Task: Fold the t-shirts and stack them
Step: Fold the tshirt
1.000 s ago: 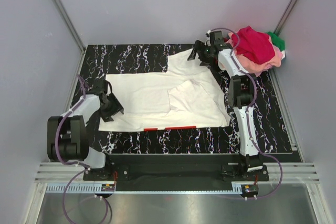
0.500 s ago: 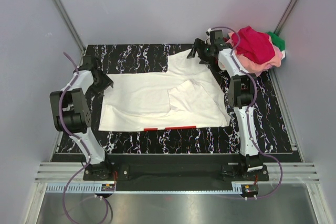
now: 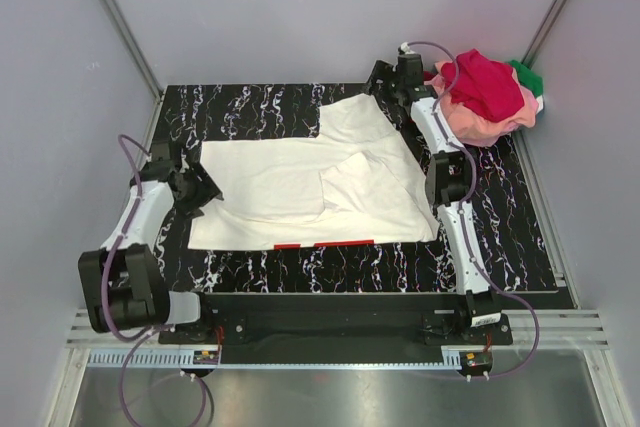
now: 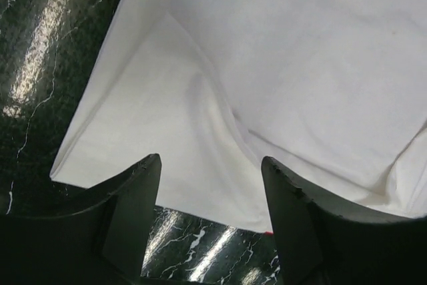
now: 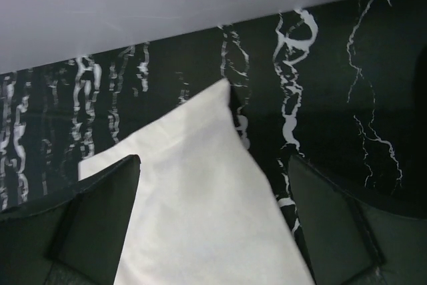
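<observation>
Marbled table (image 3: 250, 107) | white t-shirt (image 3: 290, 187) flat, long axis left-right

White t-shirt (image 3: 300, 182) on a black tabletop (image 3: 250, 112) with white veins

The white t-shirt is plain, with only a thin red strip (image 3: 345, 243) along its near edge. The tabletop is glossy black, with white lines like marble all over. At its far right corner lie a magenta-red t-shirt (image 3: 485, 82), a pale pink t-shirt (image 3: 480, 125) under it and a green t-shirt (image 3: 527, 77) behind. The left arm (image 3: 140, 212) and the right arm (image 3: 462, 232) are white with black joints. The walls (image 3: 300, 7) are pale grey-lilac.
</observation>
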Tool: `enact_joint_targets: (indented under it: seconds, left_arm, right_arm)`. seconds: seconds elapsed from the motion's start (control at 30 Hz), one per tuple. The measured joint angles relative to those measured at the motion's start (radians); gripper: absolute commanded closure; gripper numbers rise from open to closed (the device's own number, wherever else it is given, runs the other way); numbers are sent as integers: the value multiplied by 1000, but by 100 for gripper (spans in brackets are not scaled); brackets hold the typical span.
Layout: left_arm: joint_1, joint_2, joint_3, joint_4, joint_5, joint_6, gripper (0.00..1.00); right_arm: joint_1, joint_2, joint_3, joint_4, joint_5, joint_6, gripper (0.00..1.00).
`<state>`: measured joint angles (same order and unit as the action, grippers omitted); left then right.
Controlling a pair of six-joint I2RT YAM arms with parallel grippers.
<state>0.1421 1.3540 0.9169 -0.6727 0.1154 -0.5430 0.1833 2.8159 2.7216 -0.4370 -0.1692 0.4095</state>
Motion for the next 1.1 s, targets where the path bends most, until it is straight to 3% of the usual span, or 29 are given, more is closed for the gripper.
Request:
enact_joint_targets:
  seconds: [0.23,0.43,0.47,0.63,0.7,0.73,0.97,1.1]
  left_arm:
    - [0,-134,-27,-69,39,67,32]
    - [1,-170,-30,-123,39,104,32]
    - [1,-178,-34,-127,39,108,32]
    - [2,-196,-47,-145,40,122,32]
    - [2,-196,-51,-146,40,124,32]
    - [2,-196,-54,-145,40,125,32]
    - [3,-197,-60,-141,42,125,32]
    - [3,-197,-60,-135,40,124,32]
  right_arm:
    - [-2,84,40,59,10,78,1]
    - [5,104,44,85,-69,152,24]
    - [8,105,44,85,-74,155,37]
    - [35,110,35,77,-79,167,81]
    - [42,110,26,76,-77,166,89]
    - [45,110,23,76,-76,165,99]
    - [44,107,1,101,-84,133,100]
    - [43,51,-100,141,-105,100,100]
